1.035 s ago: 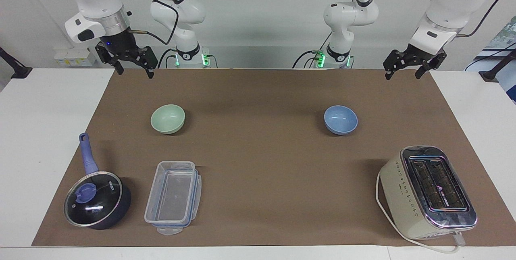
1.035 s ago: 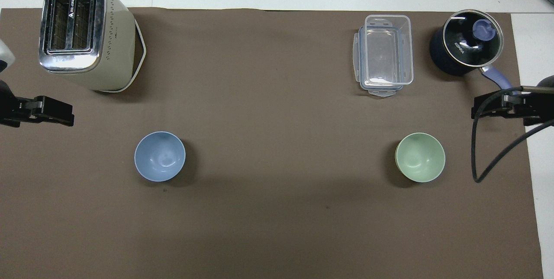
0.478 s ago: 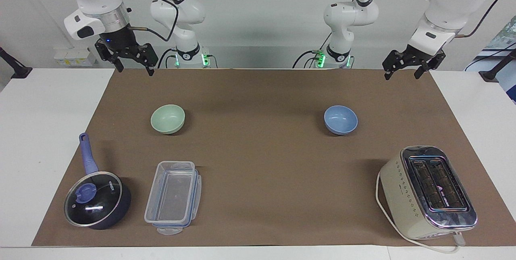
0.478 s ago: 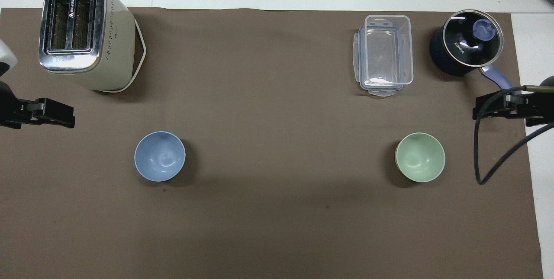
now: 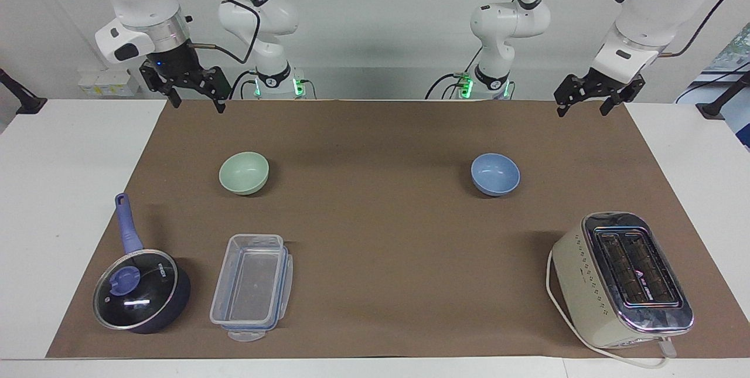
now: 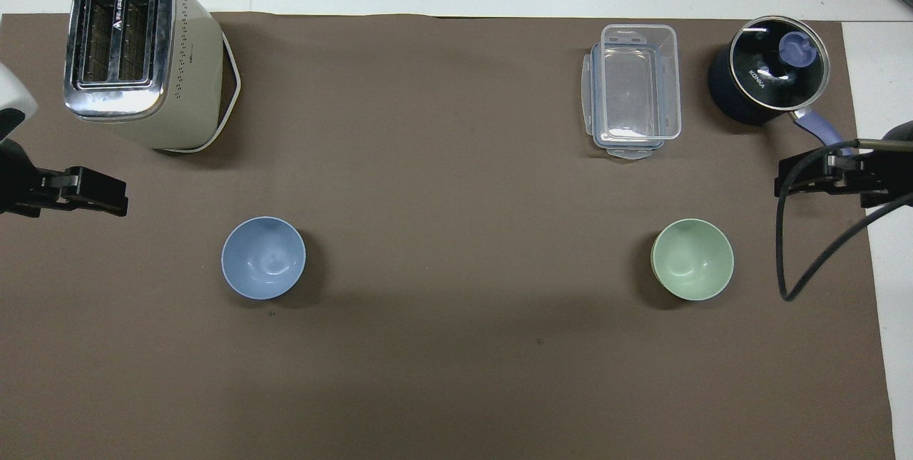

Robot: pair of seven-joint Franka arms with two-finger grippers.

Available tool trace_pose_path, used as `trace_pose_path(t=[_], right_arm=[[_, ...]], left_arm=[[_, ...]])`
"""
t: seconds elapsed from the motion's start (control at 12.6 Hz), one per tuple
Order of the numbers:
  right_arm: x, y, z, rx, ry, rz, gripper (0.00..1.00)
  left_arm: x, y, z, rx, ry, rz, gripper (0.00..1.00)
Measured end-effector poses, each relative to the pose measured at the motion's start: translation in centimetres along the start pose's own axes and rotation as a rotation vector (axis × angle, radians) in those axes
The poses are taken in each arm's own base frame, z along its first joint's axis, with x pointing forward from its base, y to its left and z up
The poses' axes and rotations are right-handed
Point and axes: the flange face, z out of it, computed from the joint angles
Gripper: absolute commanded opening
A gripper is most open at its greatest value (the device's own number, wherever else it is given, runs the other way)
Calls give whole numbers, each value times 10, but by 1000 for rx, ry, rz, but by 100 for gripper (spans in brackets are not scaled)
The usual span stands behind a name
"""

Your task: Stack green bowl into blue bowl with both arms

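The green bowl (image 5: 244, 173) stands upright and empty on the brown mat toward the right arm's end; it also shows in the overhead view (image 6: 692, 259). The blue bowl (image 5: 495, 174) stands upright and empty toward the left arm's end, level with the green bowl (image 6: 263, 257). My right gripper (image 5: 198, 107) (image 6: 784, 182) hangs open and empty above the mat's edge at its own end, apart from the green bowl. My left gripper (image 5: 581, 112) (image 6: 114, 196) hangs open and empty above the mat's corner at its own end, apart from the blue bowl.
A cream toaster (image 5: 624, 278) stands farther from the robots than the blue bowl. A clear plastic container (image 5: 252, 284) and a dark blue lidded saucepan (image 5: 140, 290) stand farther from the robots than the green bowl. The brown mat (image 5: 375, 237) covers the white table.
Both grippers have shifted only slightly in the air; the left one drifted a little toward the table's middle. The bowls have not moved.
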Motion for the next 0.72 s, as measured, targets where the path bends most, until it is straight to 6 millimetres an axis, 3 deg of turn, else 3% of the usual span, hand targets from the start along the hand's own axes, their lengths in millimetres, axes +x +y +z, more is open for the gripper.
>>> trace_pose_path(t=[0.72], right_arm=[[0,-1,0,0,0,-1,100]], left_arm=[[-2,2,13,-3,-5,71,100]])
